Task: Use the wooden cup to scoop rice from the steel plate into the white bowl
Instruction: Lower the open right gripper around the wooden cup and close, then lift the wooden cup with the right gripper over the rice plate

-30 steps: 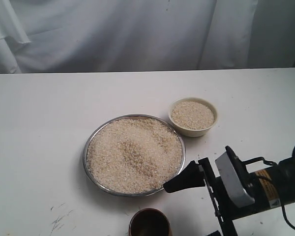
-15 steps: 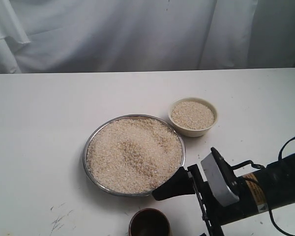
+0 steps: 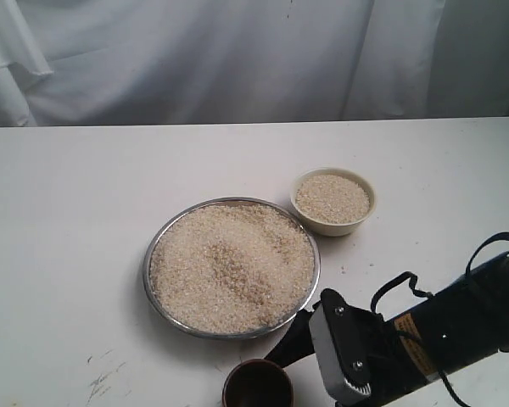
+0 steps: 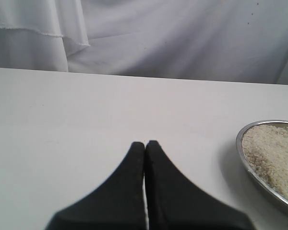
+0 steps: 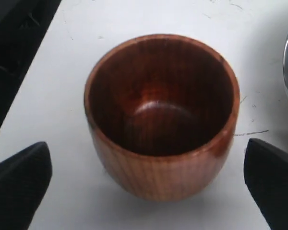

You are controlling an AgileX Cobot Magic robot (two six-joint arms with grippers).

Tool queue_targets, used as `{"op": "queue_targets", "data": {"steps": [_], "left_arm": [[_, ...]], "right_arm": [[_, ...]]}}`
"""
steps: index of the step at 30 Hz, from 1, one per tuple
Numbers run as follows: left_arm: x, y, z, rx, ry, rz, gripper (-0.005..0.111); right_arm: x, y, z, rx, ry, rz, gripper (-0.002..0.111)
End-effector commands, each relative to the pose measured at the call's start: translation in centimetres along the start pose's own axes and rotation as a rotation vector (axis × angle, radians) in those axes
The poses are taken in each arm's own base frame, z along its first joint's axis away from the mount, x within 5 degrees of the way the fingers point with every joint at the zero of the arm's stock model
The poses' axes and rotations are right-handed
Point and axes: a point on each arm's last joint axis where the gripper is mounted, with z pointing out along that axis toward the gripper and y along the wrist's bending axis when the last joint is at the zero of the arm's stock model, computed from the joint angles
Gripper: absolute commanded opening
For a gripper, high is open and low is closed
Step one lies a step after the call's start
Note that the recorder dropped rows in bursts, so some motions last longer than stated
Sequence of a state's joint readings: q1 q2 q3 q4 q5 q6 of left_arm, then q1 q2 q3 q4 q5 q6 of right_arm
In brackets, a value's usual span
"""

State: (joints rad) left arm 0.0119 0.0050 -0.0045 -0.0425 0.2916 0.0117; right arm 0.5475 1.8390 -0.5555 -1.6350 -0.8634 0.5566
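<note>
The steel plate [image 3: 155, 292] lies mid-table, heaped with rice [image 3: 231, 267]. To its right and farther back, the white bowl [image 3: 332, 224] also holds rice. The wooden cup [image 3: 256, 386] stands upright and empty at the front edge of the exterior view. My right gripper [image 5: 147, 179] is open, with a finger on either side of the cup [image 5: 163, 120] and a gap to each. One of its fingers [image 3: 286, 346] shows between plate and cup. My left gripper [image 4: 145, 144] is shut on nothing above bare table, left of the plate's rim [image 4: 261, 184].
A white cloth [image 3: 237, 59] hangs behind the table. The table's edge and a dark drop [image 5: 14, 62] lie close beside the cup. Pen marks [image 3: 102, 377] streak the tabletop at the front left. The right arm's body and cables [image 3: 441, 331] fill the front right.
The right arm has swung left and down toward the wooden cup, so its fingers now flank it. Plate, bowl and cup have not moved.
</note>
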Motion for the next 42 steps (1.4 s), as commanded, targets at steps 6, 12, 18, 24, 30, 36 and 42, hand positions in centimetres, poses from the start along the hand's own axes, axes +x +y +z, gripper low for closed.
{"op": "queue_targets", "data": {"steps": [6, 12, 18, 24, 30, 36, 42], "left_arm": [[0.1, 0.0, 0.0, 0.002, -0.007, -0.004, 0.0], [0.1, 0.0, 0.0, 0.002, -0.007, -0.004, 0.0], [0.1, 0.0, 0.0, 0.002, -0.007, -0.004, 0.0], [0.1, 0.0, 0.0, 0.002, -0.007, -0.004, 0.0], [0.1, 0.0, 0.0, 0.002, -0.007, -0.004, 0.0], [0.1, 0.0, 0.0, 0.002, -0.007, -0.004, 0.0], [0.1, 0.0, 0.0, 0.002, -0.007, -0.004, 0.0]], "right_arm": [[-1.0, -0.2, 1.1, 0.058, -0.055, -0.014, 0.105], [-1.3, -0.3, 1.3, 0.055, -0.051, -0.021, 0.105], [-1.7, -0.8, 1.3, 0.046, -0.051, 0.062, 0.103], [-1.5, -1.0, 1.3, 0.058, -0.023, 0.062, 0.087], [-1.9, -0.5, 1.7, 0.024, -0.031, 0.059, 0.023], [-2.5, -0.6, 1.2, 0.048, -0.049, 0.072, 0.017], [-2.8, -1.7, 0.4, 0.198, -0.01, 0.15, 0.013]]}}
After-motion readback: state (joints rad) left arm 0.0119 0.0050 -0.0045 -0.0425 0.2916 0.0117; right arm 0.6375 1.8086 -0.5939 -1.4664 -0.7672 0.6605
